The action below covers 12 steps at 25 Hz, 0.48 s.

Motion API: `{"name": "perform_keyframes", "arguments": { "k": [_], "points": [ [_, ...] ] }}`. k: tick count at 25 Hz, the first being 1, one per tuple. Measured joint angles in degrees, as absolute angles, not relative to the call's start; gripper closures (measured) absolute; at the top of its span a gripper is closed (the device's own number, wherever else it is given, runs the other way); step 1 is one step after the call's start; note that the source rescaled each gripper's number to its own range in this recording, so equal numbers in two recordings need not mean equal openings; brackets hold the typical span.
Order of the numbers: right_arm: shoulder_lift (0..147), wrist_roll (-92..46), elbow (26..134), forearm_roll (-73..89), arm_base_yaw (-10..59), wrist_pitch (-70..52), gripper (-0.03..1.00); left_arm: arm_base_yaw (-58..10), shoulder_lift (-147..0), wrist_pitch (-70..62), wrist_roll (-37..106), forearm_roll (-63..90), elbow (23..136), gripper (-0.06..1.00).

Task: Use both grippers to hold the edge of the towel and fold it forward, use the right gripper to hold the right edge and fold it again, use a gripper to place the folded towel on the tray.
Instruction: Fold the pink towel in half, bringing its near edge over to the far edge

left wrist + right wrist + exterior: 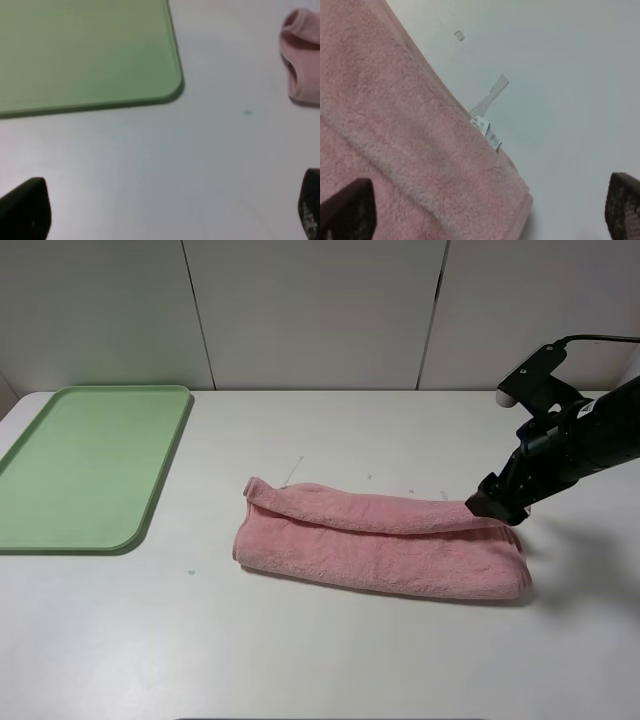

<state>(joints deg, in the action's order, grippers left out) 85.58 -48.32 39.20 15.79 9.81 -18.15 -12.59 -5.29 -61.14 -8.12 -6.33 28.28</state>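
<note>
The pink towel lies folded into a long band in the middle of the white table, its rolled end toward the tray. My right gripper hangs at the band's right end, over the far hem. In the right wrist view its fingers stand wide apart above the towel, open and holding nothing. The light-green tray sits empty at the far left. My left gripper is open over bare table near the tray's corner, with the towel's end off to one side. The left arm is out of the high view.
A small white label sticks out from the towel's hem. A strip of clear tape lies on the table beside it. A tiny green speck marks the table between the tray and the towel. A white panelled wall stands behind the table.
</note>
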Motion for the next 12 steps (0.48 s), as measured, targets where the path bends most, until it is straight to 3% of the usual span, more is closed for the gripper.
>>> {"name": "perform_keyframes", "arguments": {
  "k": [12],
  "points": [
    [85.6,-48.3,39.2,15.8,9.8,-18.1,-0.03,-9.4,0.4,-61.1,-7.4,-6.2,28.3,-0.06]
  ]
}}
